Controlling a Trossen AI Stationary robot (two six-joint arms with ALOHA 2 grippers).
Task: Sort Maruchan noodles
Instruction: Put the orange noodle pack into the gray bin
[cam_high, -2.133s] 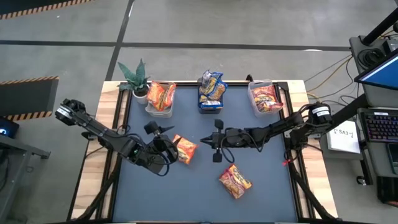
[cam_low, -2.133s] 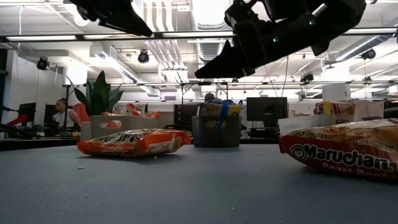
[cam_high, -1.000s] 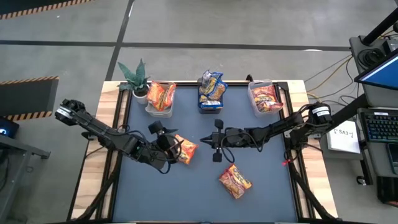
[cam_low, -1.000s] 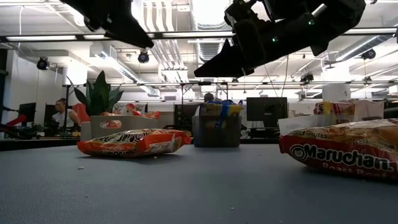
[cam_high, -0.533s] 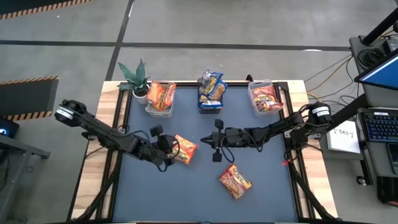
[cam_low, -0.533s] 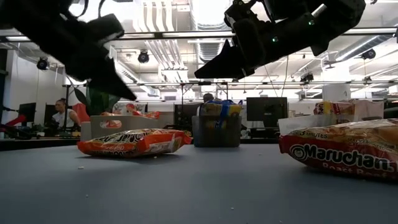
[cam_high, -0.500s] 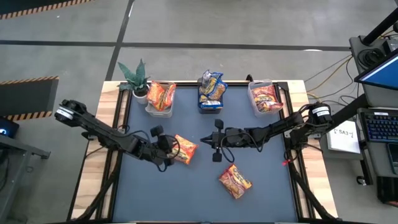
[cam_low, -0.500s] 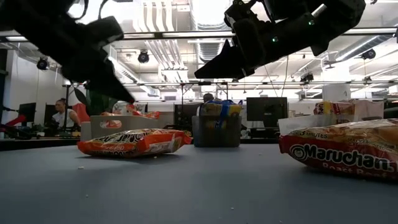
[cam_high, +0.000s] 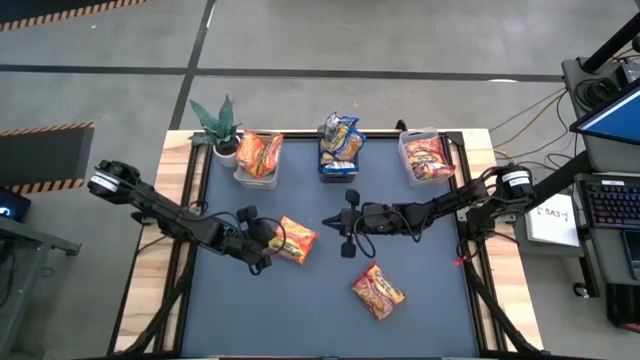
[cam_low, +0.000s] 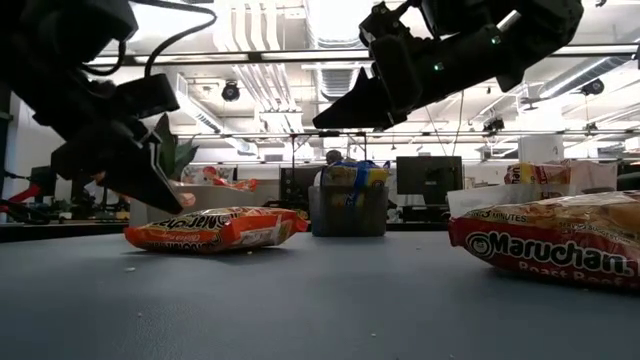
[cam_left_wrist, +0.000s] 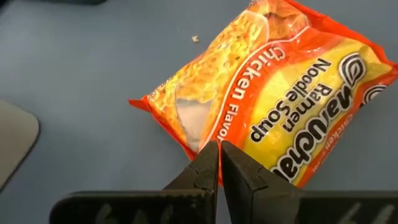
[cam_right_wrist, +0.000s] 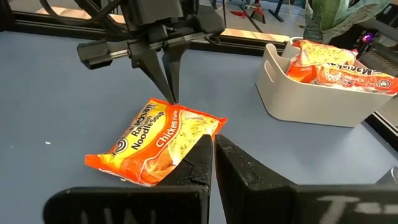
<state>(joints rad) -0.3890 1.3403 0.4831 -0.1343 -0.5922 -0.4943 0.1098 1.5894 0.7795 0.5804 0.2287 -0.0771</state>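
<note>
An orange-yellow Maruchan noodle packet (cam_high: 299, 241) lies flat on the dark mat left of centre, also seen in the low view (cam_low: 215, 230). My left gripper (cam_high: 274, 240) is down at its left edge, shut on it. My right gripper (cam_high: 330, 227) hovers shut above the mat to the packet's right, touching nothing. A red noodle packet (cam_high: 378, 292) lies flat nearer the front edge. My left gripper pinches the orange packet's edge (cam_left_wrist: 198, 144), on the side toward the table's left, between its two fingertips. The fingers (cam_right_wrist: 169, 81) come slanting down from the left. How much of the edge lies between them is hidden by the fingers. The packet lies flat on the mat.
Three bins stand along the far edge: a left one (cam_high: 243, 172) with orange packets, a middle one (cam_high: 340, 172) with blue-yellow ones, a right one (cam_high: 408, 160) with red ones. A potted plant (cam_high: 218, 125) stands at the far left corner.
My left gripper has come down from above the mat to the orange packet's left edge, and its fingers, wide apart a second ago, have shut there. The packet has not moved.
</note>
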